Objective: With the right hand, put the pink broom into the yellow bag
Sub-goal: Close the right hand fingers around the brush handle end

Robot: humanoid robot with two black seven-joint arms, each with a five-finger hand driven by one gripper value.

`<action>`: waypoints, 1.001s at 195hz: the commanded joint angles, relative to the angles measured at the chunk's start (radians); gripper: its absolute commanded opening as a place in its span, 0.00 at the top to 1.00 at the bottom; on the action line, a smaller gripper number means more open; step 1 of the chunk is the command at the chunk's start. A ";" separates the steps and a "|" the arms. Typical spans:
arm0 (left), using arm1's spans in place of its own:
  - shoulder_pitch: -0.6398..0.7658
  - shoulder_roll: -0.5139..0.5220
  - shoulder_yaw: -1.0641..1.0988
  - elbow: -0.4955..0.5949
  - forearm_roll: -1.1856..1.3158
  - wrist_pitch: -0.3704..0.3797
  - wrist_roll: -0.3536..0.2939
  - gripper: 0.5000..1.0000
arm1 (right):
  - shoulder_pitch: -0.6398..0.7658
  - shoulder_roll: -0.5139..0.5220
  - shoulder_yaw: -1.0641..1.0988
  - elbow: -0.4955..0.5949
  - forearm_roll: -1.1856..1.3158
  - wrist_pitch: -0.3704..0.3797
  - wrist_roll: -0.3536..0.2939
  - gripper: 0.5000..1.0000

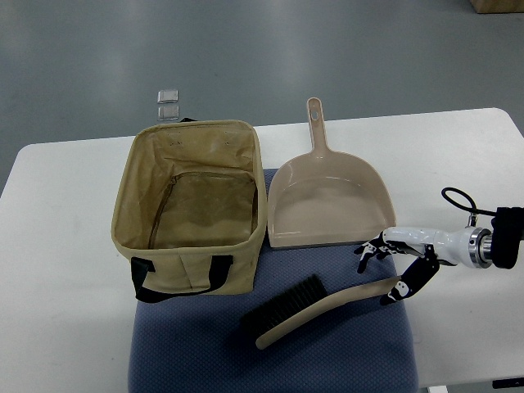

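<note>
Pink broom (327, 307) lies on the blue mat (205, 344), just in front of the yellow bag (196, 205) and the dustpan (327, 201). My right hand (401, 266) has fingers open at the handle end, not gripping it.

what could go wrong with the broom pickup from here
The right hand sits at the very tip of the broom handle, far from the bristles, so a lift from there may let the heavy end droop or twist out. The broom looks longer than the bag opening, so it could catch on the rim. The dustpan lies close by and could get knocked.
</note>
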 commanded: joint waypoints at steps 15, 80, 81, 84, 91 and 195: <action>0.000 0.000 0.000 0.000 0.000 -0.001 0.002 0.00 | -0.020 0.022 0.000 -0.013 -0.016 -0.003 0.001 0.17; 0.001 0.000 0.000 -0.002 0.000 -0.001 0.000 0.00 | -0.033 0.040 0.000 -0.035 -0.051 -0.001 0.003 0.52; 0.001 0.000 0.000 -0.002 0.000 -0.001 0.000 0.00 | -0.033 0.039 0.000 -0.035 -0.051 0.000 0.003 0.54; 0.001 0.000 0.000 -0.002 0.000 -0.001 0.000 0.00 | -0.033 0.040 0.000 -0.035 -0.051 0.001 0.003 0.55; 0.001 0.000 0.000 -0.002 0.000 -0.001 0.000 0.00 | -0.035 0.040 0.000 -0.035 -0.053 0.001 0.003 0.58; 0.001 0.000 0.000 -0.003 0.000 -0.001 0.000 0.00 | -0.061 0.056 0.000 -0.048 -0.091 0.007 0.009 0.61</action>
